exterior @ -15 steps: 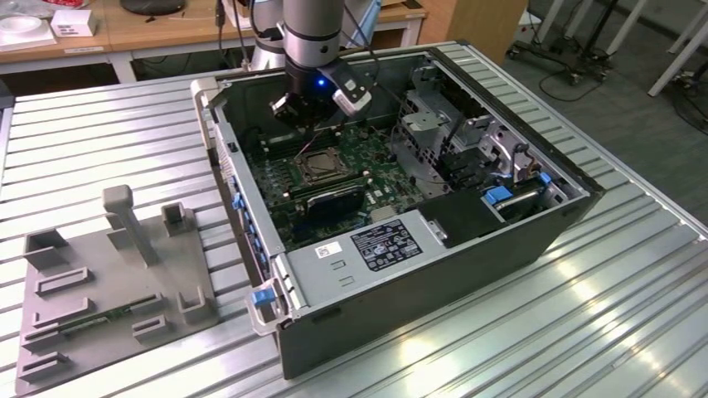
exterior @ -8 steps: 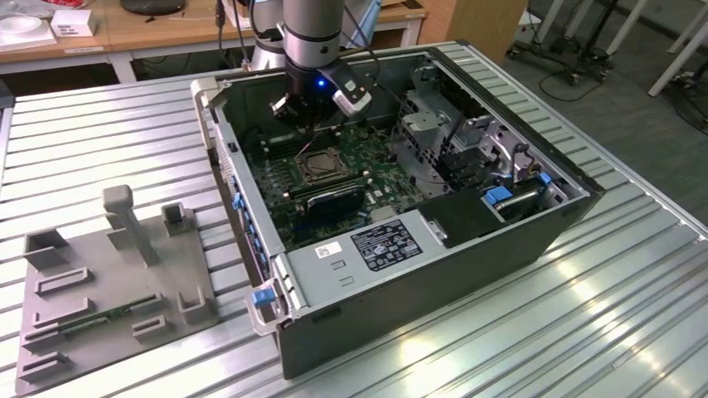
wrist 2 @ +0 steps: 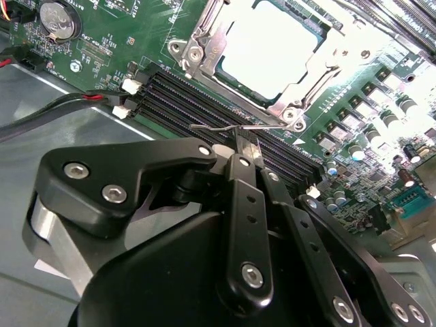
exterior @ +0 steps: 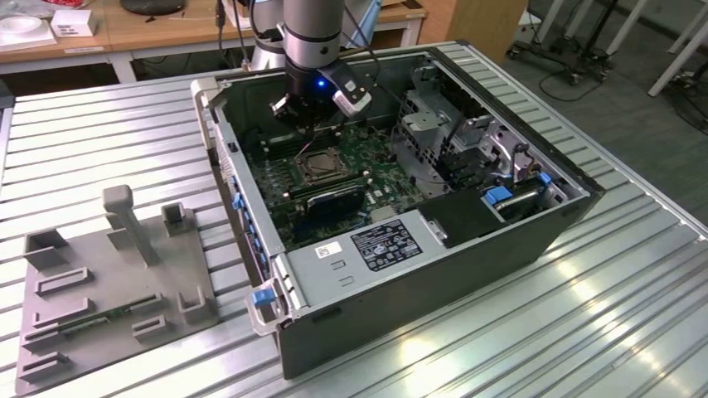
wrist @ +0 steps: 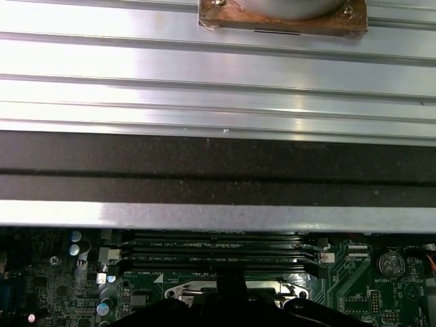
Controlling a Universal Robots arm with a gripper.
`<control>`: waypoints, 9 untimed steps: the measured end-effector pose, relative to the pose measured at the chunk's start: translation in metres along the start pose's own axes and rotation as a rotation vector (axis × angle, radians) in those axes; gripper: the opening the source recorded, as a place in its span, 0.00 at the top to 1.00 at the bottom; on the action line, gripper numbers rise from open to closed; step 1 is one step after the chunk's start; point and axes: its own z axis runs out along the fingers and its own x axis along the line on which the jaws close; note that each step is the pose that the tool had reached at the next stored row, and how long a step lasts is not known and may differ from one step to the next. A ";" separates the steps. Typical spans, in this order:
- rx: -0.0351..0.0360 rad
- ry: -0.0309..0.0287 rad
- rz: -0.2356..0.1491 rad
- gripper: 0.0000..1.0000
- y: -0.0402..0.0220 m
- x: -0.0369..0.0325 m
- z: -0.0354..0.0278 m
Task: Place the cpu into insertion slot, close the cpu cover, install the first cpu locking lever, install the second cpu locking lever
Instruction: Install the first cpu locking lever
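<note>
Ribbed metal table (exterior: 619, 315), wooden desks (exterior: 166, 29) behind, grey floor (exterior: 619, 108), overhead glare

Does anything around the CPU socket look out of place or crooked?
One thing: a thin metal locking lever sticks out sideways over the black memory slots, beside the closed cpu cover, seemingly not latched. The gripper is right at it. Nothing looks damaged.

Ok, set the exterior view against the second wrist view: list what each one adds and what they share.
Exterior view: the whole computer case on the slatted table, a grey fixture at the exterior view's left. Second wrist view: the coin battery and a thin wire lever by the gripper. Both: the gripper, the chip inside its cover, the memory slots.
</note>
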 end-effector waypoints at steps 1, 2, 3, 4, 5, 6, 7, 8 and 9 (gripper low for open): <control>-0.0001 0.0000 0.000 0.89 0.0000 0.0000 0.0000; -0.0001 0.0000 0.000 0.89 0.0000 0.0000 0.0000; -0.0002 0.0000 0.000 0.89 0.0000 0.0000 0.0000; -0.0002 0.0000 0.000 0.89 0.0000 0.0000 0.0000; -0.0002 0.0000 0.000 0.89 0.0000 0.0000 0.0001; -0.0003 -0.0001 0.000 0.89 -0.0001 0.0000 0.0004; -0.0005 -0.0002 0.000 0.89 -0.0002 0.0001 0.0009; -0.0002 0.0000 0.000 0.89 -0.0003 0.0001 0.0016; -0.0002 0.0000 0.000 0.89 -0.0004 0.0001 0.0025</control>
